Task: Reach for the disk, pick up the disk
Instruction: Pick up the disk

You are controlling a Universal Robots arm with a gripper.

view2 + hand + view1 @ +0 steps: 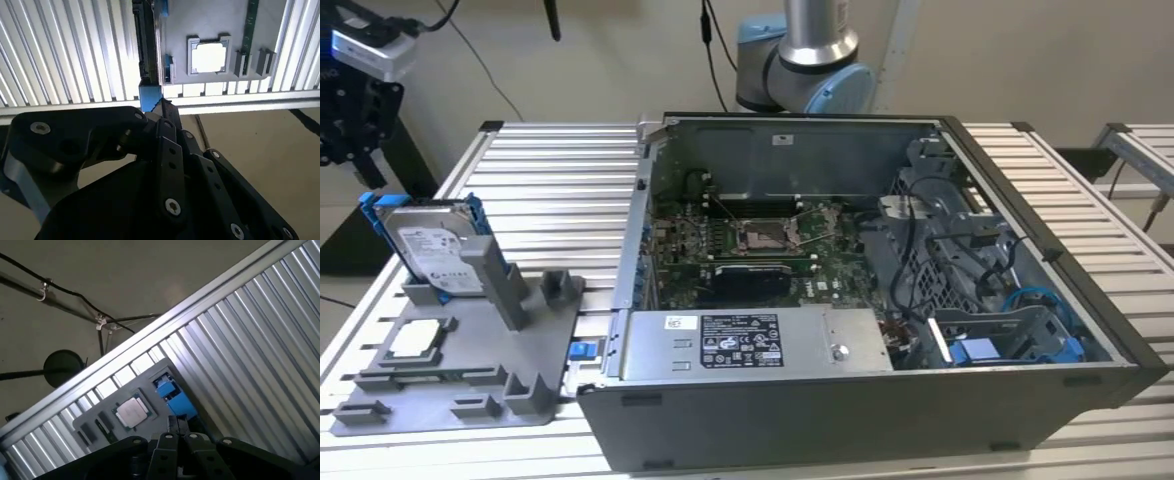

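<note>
Gripper [360, 165] above disk [434, 250] in holder [480, 395]

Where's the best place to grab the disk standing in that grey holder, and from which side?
Take the disk by its free top edge, coming down from above and closing across its two flat faces. It stands on edge in the grey holder, whose posts hem in the lower half, so only the top is likely reachable.
</note>
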